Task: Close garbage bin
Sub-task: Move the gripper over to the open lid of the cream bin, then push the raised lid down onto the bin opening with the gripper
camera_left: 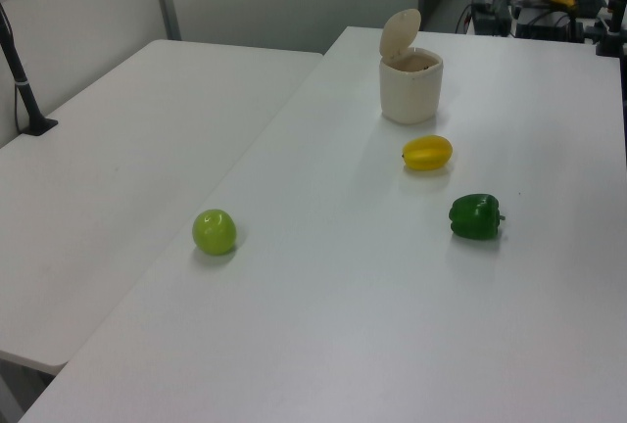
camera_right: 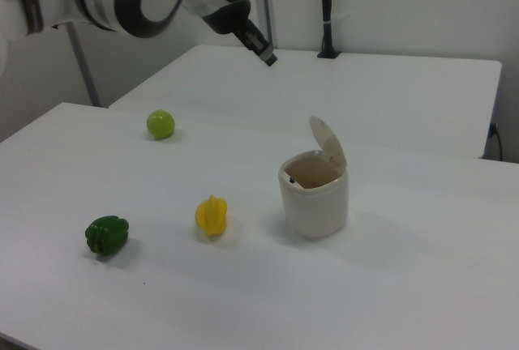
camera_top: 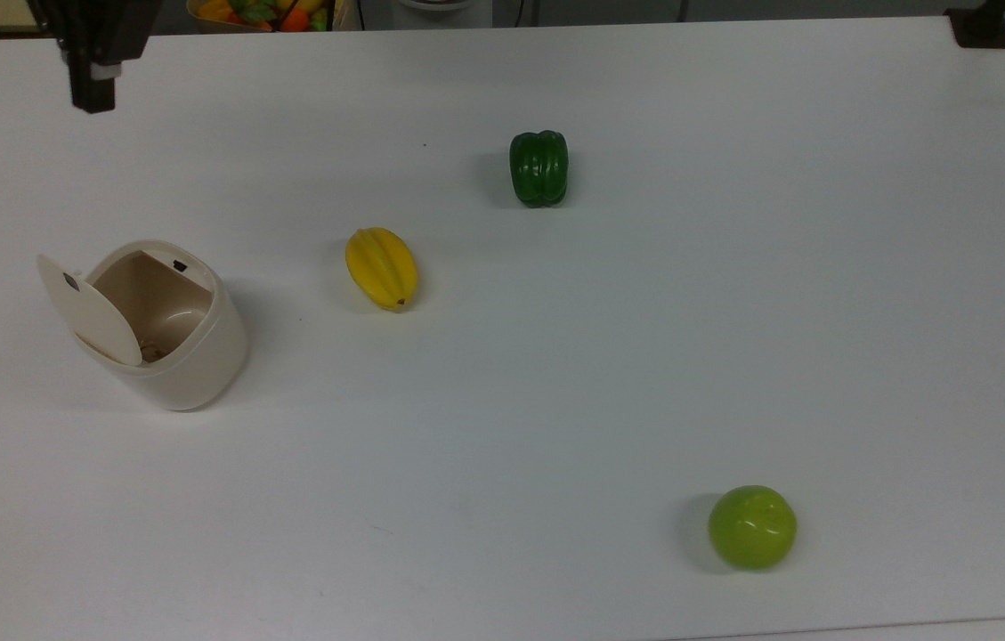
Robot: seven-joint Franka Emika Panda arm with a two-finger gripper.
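- Bin (camera_top: 166, 331) stands on the white table (camera_top: 733, 294) toward the top view's left, with its flat lid (camera_top: 88, 310) tipped up on the hinge and the tub open; the right view shows the lid upright at the back rim (camera_right: 328, 142), so I judge the closing not yet begun.
- My gripper (camera_top: 93, 92) hangs high, well apart from the bin, near the top view's upper left corner; in the right view it sits above and to the left of the lid (camera_right: 266, 54). The fingers look pressed together and hold nothing.
- Risk 1: if I come down on the hinge side or the outer face, I would push the lid further open, or shove the light tub across the table instead of folding it shut.
- Risk 2: pressing too near the hinge gives little leverage, and I think the whole bin could tip.
- Risk 3: a sideways sweep might slide the bin toward the yellow fruit (camera_top: 381, 267), which lies near it; the green pepper (camera_top: 538, 167) and green apple (camera_top: 752, 526) are well apart and safe.
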